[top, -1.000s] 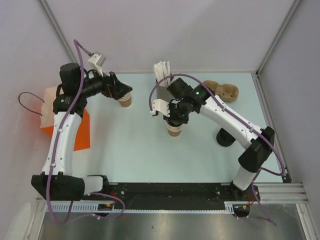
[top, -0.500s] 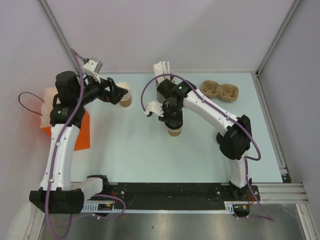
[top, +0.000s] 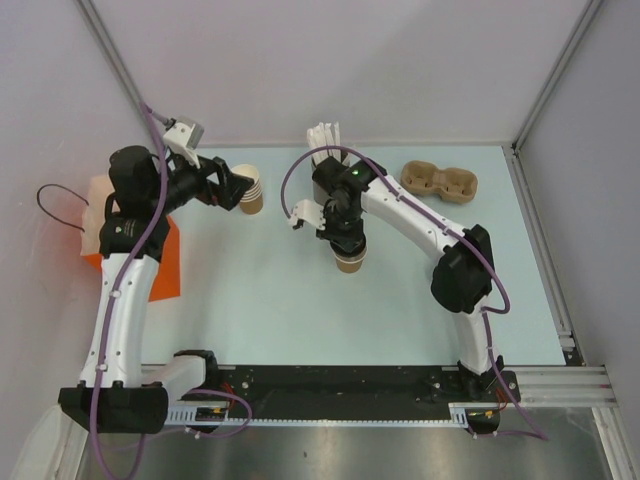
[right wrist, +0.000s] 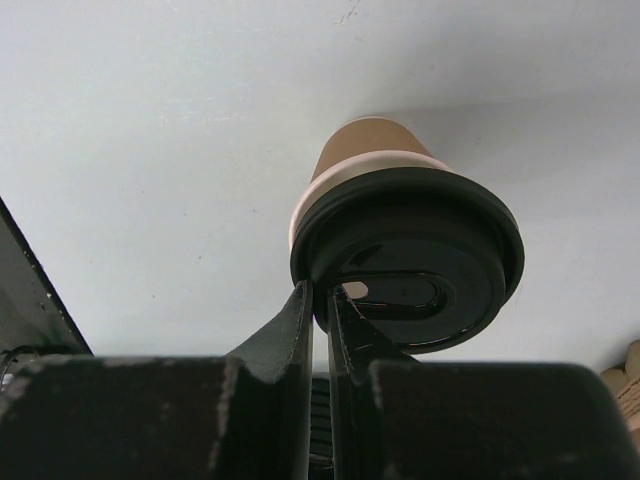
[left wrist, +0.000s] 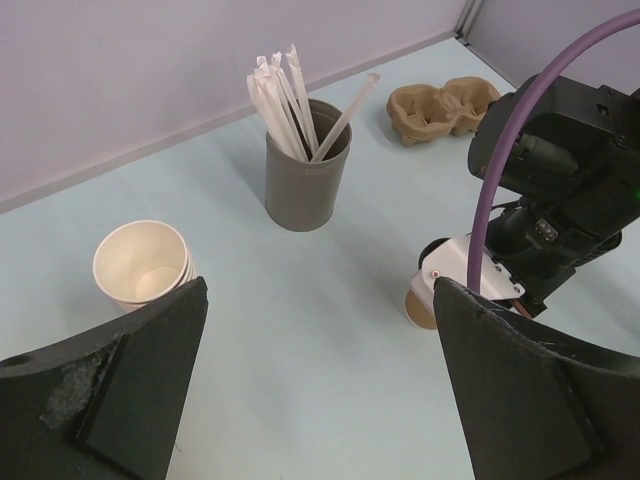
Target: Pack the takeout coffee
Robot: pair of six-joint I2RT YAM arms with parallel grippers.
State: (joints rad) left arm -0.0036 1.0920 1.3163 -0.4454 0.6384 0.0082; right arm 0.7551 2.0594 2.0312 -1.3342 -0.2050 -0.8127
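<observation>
The takeout coffee is a small tan paper cup with a pale rim and a black lid, standing on the pale table. My right gripper is right over it. In the right wrist view the gripper is pinched shut on the near edge of the lid, above the cup's tan wall. My left gripper is open and empty beside the stack of nested brown cups. In the left wrist view the gripper is wide apart, with the coffee half hidden under the right arm.
A grey cup of white sticks stands behind the coffee, its sticks showing from above. A brown moulded cup carrier lies at the back right. The stacked cups are at the left. An orange bag lies at the table's left edge.
My left gripper has barely moved, still beside the stack of cups. My right arm's elbow has swung in and the gripper has settled on the coffee's lid; the cup stayed put.
</observation>
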